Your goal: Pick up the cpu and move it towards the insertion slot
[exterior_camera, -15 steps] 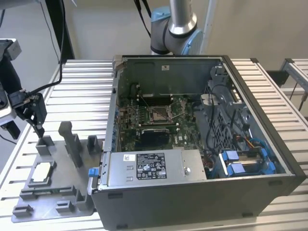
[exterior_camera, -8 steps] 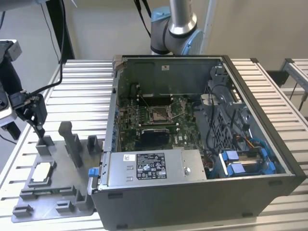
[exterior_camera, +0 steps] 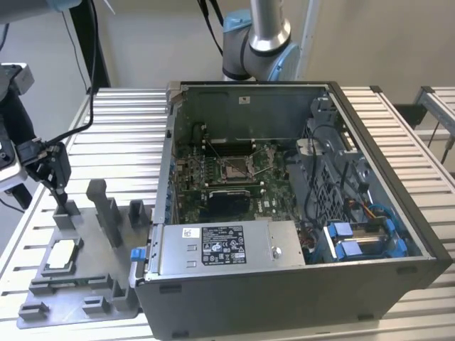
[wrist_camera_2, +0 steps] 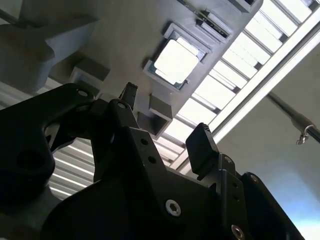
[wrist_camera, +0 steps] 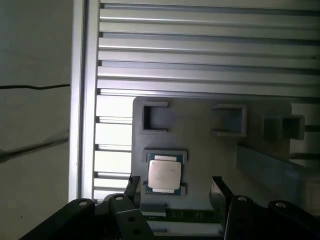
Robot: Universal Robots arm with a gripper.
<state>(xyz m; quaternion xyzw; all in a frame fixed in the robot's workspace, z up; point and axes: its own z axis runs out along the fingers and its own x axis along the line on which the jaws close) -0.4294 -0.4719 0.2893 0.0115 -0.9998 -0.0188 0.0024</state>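
Observation:
The cpu (exterior_camera: 60, 252), a small pale square plate, lies flat in a recess of the grey tray (exterior_camera: 85, 305) at the exterior view's left. Both wrist views also show the cpu (wrist_camera: 164, 175) (wrist_camera_2: 176, 62) lying in its recess. My gripper (exterior_camera: 60, 193) hangs above the tray, a little beyond the cpu and apart from it. In both wrist views the gripper (wrist_camera: 175, 187) (wrist_camera_2: 165, 122) is open, its black fingers (wrist_camera: 132, 186) spread wide with nothing between them. The insertion slot (exterior_camera: 237, 169) is the metal-framed socket on the green board inside the open computer case (exterior_camera: 284, 284).
Upright grey blocks (exterior_camera: 106, 209) stand on the tray close to my gripper. A black panel (exterior_camera: 227, 201) and a silver box (exterior_camera: 227, 245) lie below the socket, with blue drive parts (exterior_camera: 362, 238) beside them. The slatted metal table (exterior_camera: 121, 135) surrounds everything. The arm's base (exterior_camera: 256, 42) rises behind the case.

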